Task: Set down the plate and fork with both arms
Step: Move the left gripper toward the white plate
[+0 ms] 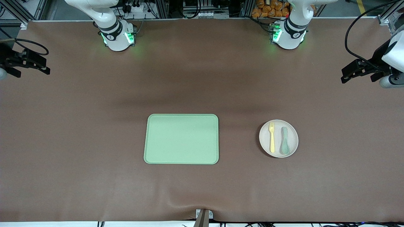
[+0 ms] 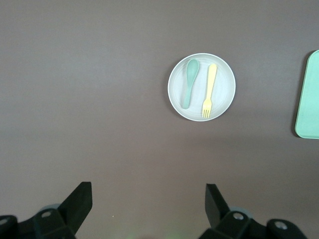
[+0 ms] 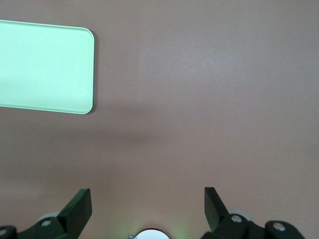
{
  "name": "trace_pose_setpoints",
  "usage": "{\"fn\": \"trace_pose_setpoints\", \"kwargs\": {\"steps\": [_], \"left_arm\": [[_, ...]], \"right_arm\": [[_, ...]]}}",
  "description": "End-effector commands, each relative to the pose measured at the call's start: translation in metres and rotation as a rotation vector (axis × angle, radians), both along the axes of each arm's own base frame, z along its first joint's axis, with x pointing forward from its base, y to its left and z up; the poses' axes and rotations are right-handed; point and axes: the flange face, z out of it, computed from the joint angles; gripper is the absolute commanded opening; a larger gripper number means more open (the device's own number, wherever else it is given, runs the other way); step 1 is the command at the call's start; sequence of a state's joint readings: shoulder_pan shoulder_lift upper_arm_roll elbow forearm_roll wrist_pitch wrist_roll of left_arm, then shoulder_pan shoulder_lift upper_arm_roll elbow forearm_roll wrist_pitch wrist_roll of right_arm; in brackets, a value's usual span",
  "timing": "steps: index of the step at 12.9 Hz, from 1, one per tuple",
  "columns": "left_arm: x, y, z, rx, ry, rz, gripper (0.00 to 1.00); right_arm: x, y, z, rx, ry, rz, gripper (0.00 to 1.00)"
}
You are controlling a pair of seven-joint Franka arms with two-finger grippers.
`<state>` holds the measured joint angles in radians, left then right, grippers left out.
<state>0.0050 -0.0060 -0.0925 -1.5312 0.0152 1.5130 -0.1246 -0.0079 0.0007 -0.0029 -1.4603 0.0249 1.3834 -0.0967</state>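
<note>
While both arms are waiting high at the two ends of the table, the plate is sitting on the brown surface toward the left arm's end, well apart from the light-green tray, which is lying near the middle of the table. In the front view the plate is lying at about three o'clock from the tray.

The fork is resting inside the plate, its tines pointing to twelve o'clock in the front view, toward the robots' bases. A teal spoon is lying just beside it in the same plate, parallel to it and on the side nearer the left arm's end, with its bowl pointing to six o'clock. The two utensils are lying close together but apart.

The left gripper is hanging over the bare table edge at the left arm's end, at roughly two o'clock from the plate in the front view. Its jaws are standing spread wide, with nothing between the fingers; the left wrist view is showing the plate, fork and spoon well ahead of them.

The right gripper is hanging over the table's edge at the right arm's end, at about ten o'clock from the tray. Its jaws are likewise gaping wide and are gripping nothing, with only the brown table and a corner of the tray showing past the fingers.
</note>
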Motion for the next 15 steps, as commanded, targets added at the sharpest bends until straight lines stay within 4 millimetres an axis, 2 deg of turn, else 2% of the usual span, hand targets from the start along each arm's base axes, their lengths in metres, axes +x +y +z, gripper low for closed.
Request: {"fn": "trace_pose_setpoints", "kwargs": {"steps": [1,6,10,15], "left_arm": [[-0.006,0.002,0.009,-0.016,0.004,-0.004,1.0],[-0.003,0.002,0.01,-0.023,0.002,-0.012,1.0],[0.01,0.005,-0.011,-0.061,0.029,0.0,1.0],[0.015,0.006,-0.019,-0.054,0.042,0.004,1.0]], "right_arm": [[-0.003,0.001,0.002,0.002,0.001,-0.012,1.0],[-0.003,0.0,0.002,0.002,0.001,-0.013,1.0],[-0.003,0.0,-0.001,0.002,0.013,-0.012,1.0],[-0.004,-0.002,-0.002,0.002,0.021,-0.014,1.0]]}}
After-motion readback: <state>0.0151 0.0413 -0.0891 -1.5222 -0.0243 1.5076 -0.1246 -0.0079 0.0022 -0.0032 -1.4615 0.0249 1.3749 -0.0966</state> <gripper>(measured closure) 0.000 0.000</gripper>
